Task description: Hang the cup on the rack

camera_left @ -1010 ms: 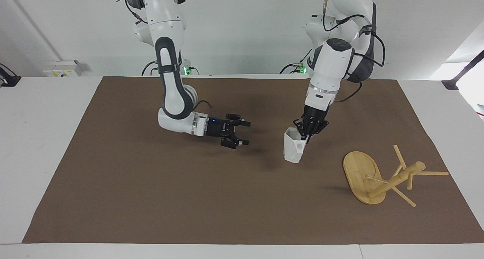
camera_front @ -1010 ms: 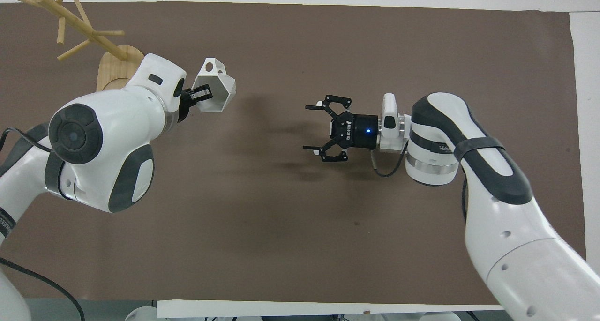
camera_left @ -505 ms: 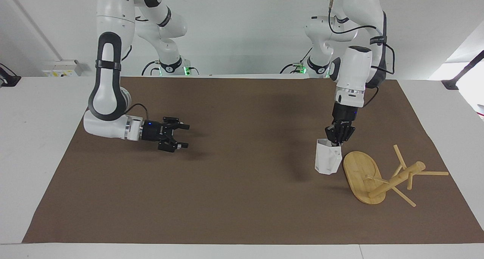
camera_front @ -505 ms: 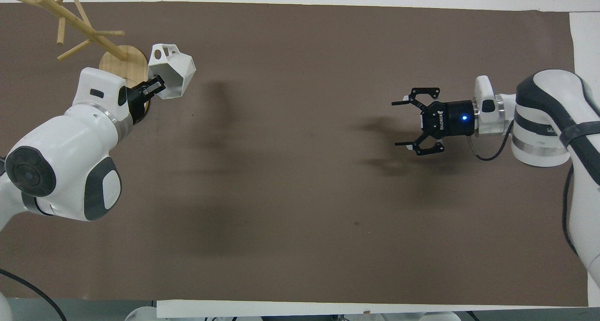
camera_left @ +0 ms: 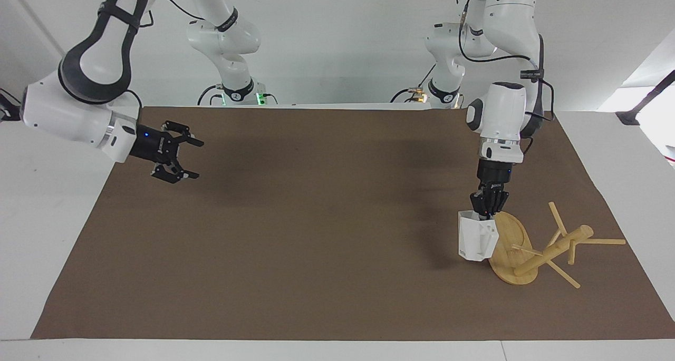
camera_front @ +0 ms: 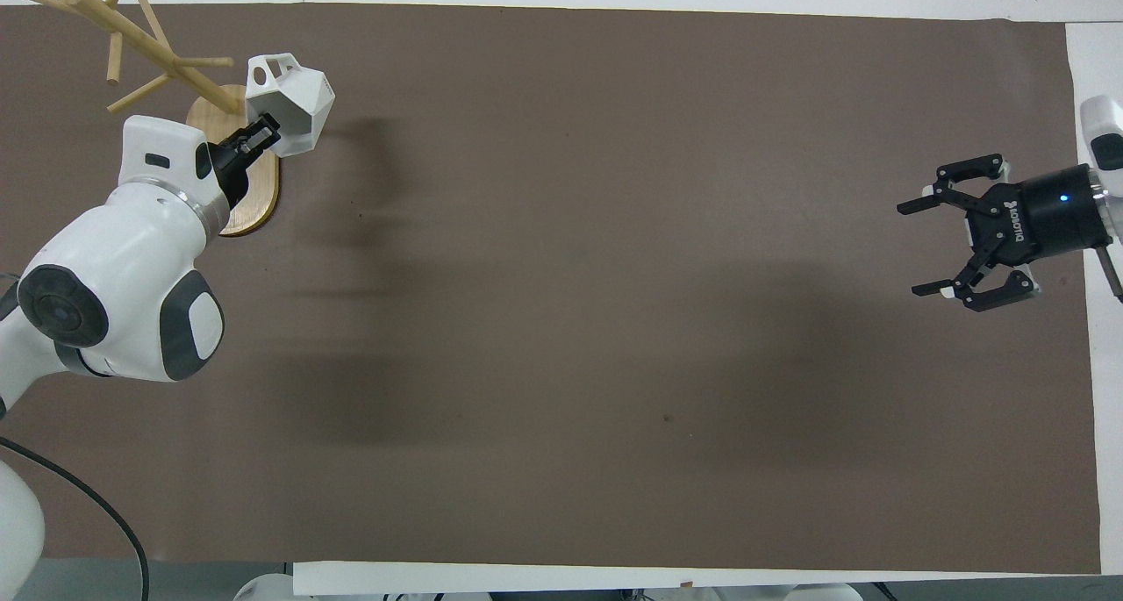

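A: Legible markings?
B: One only. White brand lettering, apparently "ROBOTIQ", on the black body of the right gripper (camera_front: 972, 243), seen in the overhead view.
A: Anything elsewhere?
B: No other text, label or number is readable.

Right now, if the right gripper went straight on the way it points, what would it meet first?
The brown mat: the open right gripper points down at a slant, toward the left arm's end. The cup and rack are there, but probably out of line; depth is unclear.
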You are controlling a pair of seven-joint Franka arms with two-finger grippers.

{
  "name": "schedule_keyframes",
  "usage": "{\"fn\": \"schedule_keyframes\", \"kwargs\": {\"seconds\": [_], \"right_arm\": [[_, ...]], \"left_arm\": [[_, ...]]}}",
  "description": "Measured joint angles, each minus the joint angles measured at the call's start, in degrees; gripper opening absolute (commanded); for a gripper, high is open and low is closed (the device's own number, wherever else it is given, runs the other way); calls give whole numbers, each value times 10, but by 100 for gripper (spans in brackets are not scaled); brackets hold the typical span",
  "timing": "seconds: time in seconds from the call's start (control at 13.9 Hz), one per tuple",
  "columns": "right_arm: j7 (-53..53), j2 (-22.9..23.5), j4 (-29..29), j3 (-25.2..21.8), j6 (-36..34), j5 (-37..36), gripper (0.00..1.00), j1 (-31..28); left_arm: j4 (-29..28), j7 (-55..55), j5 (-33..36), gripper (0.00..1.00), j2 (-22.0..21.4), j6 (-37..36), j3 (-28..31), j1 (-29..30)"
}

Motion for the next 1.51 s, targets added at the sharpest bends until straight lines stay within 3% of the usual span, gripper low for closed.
{"fn": "schedule_keyframes", "kwargs": {"seconds": [0.29,0.5,0.72,1.01,1.15,1.23,1.3,1.44,1.51], "right_arm": [[232,-69,21,6,0,-172,99,5],[374,-88,32,9,-1,-227,99,11],[581,-76,49,7,-23,-258,99,24],[787,-32,149,4,-90,-309,99,41],[869,-29,168,0,-103,-315,99,57],[895,-29,170,-1,-111,-316,99,63],[910,-30,170,-1,-114,-316,99,65],[923,-30,167,-4,-115,-316,99,63],[929,-30,167,-4,-116,-316,99,62]], "left_arm": [[25,0,0,0,22,0,0,16],[27,0,0,0,23,0,0,27],[26,0,0,0,25,0,-1,32],[25,0,0,0,26,-1,-1,39],[25,0,0,0,28,-3,-2,46],[25,0,0,5,29,-3,-2,49],[25,0,0,24,29,-4,-2,50],[28,0,0,36,29,-13,-2,53],[31,0,0,37,29,-20,-2,55]]}}
